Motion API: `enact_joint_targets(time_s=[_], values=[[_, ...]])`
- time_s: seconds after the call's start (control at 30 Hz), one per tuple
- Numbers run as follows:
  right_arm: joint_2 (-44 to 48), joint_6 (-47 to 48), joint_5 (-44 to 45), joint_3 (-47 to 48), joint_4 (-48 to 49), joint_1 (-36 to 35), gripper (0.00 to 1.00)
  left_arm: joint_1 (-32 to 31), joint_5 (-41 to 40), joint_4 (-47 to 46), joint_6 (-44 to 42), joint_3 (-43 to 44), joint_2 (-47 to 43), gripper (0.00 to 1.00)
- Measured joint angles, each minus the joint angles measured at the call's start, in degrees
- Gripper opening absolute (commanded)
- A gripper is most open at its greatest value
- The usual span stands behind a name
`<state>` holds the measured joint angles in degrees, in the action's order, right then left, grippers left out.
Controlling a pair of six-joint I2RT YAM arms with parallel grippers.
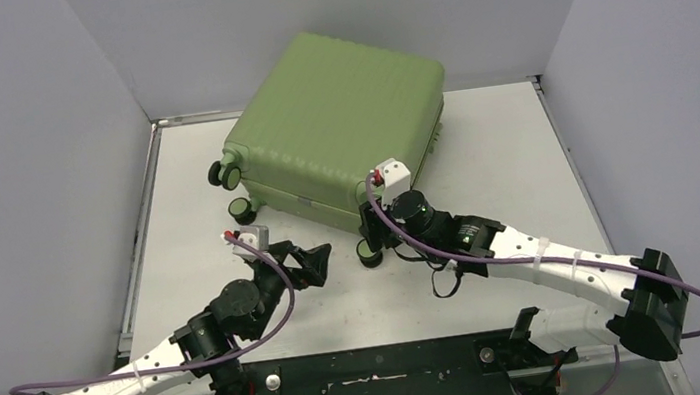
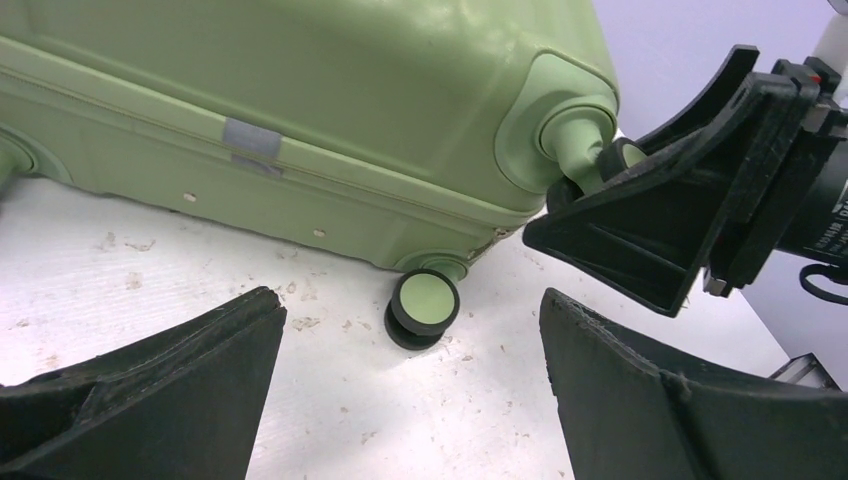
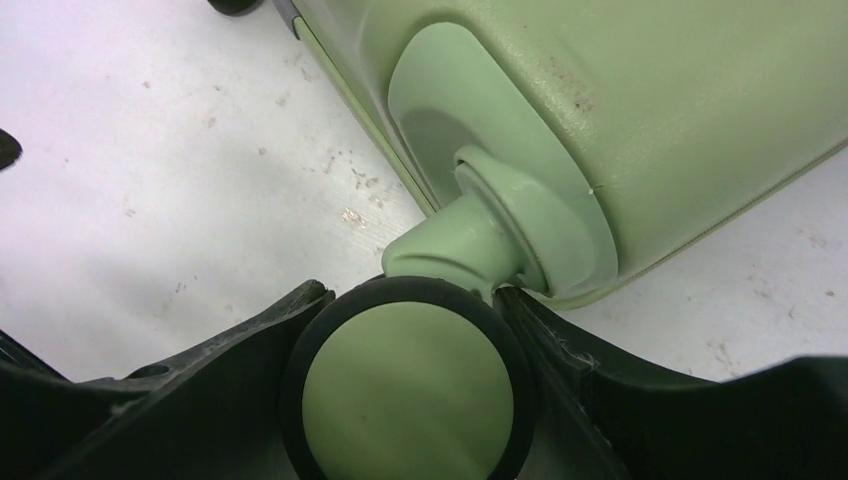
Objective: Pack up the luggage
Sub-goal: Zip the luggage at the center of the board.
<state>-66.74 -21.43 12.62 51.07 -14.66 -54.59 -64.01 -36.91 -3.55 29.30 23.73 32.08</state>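
Precariously, my right gripper (image 3: 410, 300) pinches a wheel (image 3: 408, 395) of the luggage (image 1: 336, 119); left gripper (image 2: 408, 300) gapes empty.
Round, it may swivel and slip free.

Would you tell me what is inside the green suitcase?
Nothing inside can be seen: the suitcase lies shut on the table, showing only its ribbed shell and wheels.

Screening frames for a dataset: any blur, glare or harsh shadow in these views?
Top external: even light, sharp, only soft shadow under the luggage. Left wrist: sharp, its own fingers dark and detail-poor. Right wrist: the wheel crowds the foreground; no glare.
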Motion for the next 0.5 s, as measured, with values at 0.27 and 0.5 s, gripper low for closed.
enact_joint_targets(time_s=[0.27, 0.5], values=[[-8.63, -0.04, -0.94, 5.09, 4.90, -1.86, 0.00, 0.00, -1.81, 3.91, -0.59, 0.61, -2.62, 0.97], [-13.25, -0.59, -1.36, 8.85, 5.18, -2.91, 0.38, 0.00, -3.67, 6.14, -2.36, 2.05, -3.56, 0.97]])
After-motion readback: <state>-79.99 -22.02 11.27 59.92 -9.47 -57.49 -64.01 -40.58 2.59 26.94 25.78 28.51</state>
